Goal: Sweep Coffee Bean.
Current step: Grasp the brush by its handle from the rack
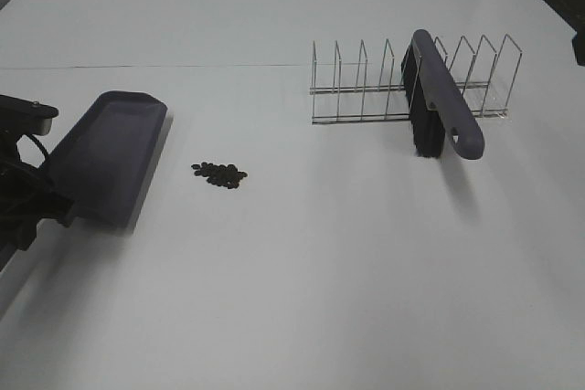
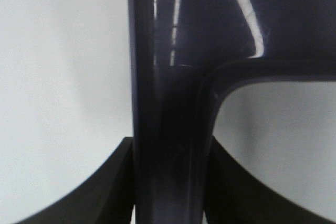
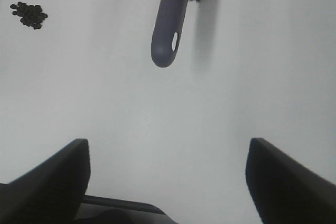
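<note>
A small cluster of dark coffee beans (image 1: 219, 173) lies on the white table, left of centre. Just left of it sits a dark purple dustpan (image 1: 105, 157), its wide mouth pointing toward the beans. My left gripper (image 1: 37, 198) is shut on the pan's handle (image 2: 168, 103), which fills the left wrist view. A purple brush (image 1: 439, 98) with black bristles leans in a wire rack (image 1: 366, 79) at the right. My right gripper (image 3: 168, 177) is open and holds nothing. The brush handle (image 3: 170, 19) lies ahead of it, and the beans (image 3: 30, 14) are off to one side.
The white table (image 1: 320, 271) extends around everything, with a faint seam across it behind the dustpan. The wire rack has several upright dividers. A bit of the right gripper shows at the right edge of the exterior view.
</note>
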